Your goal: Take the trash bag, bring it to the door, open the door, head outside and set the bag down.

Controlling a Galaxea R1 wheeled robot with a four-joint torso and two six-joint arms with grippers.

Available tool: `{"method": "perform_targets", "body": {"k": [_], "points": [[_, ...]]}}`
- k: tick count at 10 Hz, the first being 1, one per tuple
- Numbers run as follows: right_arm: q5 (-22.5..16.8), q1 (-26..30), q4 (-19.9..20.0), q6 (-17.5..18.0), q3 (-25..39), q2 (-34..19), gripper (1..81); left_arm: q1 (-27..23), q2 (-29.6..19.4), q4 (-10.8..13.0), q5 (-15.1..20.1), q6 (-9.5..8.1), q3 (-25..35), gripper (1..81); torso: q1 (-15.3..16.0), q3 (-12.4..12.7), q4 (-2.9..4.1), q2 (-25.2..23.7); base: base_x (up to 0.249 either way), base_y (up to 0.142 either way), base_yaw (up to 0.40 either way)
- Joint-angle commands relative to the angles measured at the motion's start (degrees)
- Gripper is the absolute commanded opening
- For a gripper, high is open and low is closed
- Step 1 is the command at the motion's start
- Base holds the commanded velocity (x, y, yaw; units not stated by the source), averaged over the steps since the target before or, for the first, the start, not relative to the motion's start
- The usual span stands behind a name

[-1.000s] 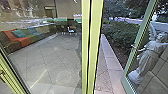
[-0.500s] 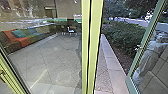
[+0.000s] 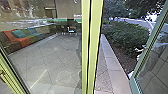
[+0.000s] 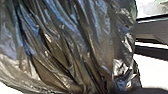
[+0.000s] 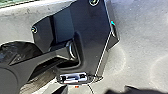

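Note:
In the left wrist view the trash bag (image 4: 67,47), dark, shiny and partly see-through, shows large; its folds draw together where my left gripper (image 4: 107,90) is shut on it. Dark bag plastic (image 5: 27,51) also shows beside the robot's base in the right wrist view. A glass door (image 3: 160,60) with a green frame stands open at the right of the head view. Past a yellow-green post (image 3: 92,47) lies the outdoor walkway (image 3: 103,77).
Partly behind the open door is a pale-clothed person, one hand (image 3: 138,49) near its edge. A stone curb (image 3: 113,67) and bushes (image 3: 127,37) border the walkway. Through glass at left, a colourful bench (image 3: 25,37) and a chair (image 3: 72,30) show.
The glass door has swung farther to the right, widening the opening beside the post. The person behind it has shifted rightward too. The camera has stayed put.

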Motion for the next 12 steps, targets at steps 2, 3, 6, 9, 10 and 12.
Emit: {"method": "perform_targets", "body": {"k": [2,3,6,9,10,12], "points": [[-0.2,-2.6,-0.5,-3.1,-22.7,15.3,81.1,-1.9,2.2,-0.8,1.9,-1.42,0.5,1.0,0.0,0.0,0.0,0.0,0.0,0.0,0.0],[-0.2,-3.1,-1.4,-3.5,-22.9,16.4,81.1,-2.0,2.4,-1.1,1.4,-1.42,0.4,1.0,0.0,0.0,0.0,0.0,0.0,0.0,0.0],[0.4,-4.6,-2.0,-4.3,-22.4,19.5,81.1,-2.0,2.1,-1.1,-1.2,-1.41,0.3,1.0,0.0,2.6,0.0,0.0,0.0,0.0,0.0],[1.7,-5.6,-2.0,-4.4,-28.6,25.7,81.1,-2.0,2.1,-0.6,-1.2,-1.24,-1.7,1.0,0.0,6.9,0.0,0.0,0.0,0.0,0.0],[2.9,-6.0,-2.1,-4.4,-30.5,27.3,81.1,-1.9,2.3,-0.6,-1.1,-0.98,-2.1,1.0,0.0,8.7,0.0,0.0,0.0,0.0,0.0],[3.6,-6.5,-1.9,-4.5,-32.8,29.5,81.1,-1.9,2.7,-0.5,-1.2,-0.8,-2.2,1.0,-0.1,6.5,0.0,0.0,0.0,0.0,0.0]]}}
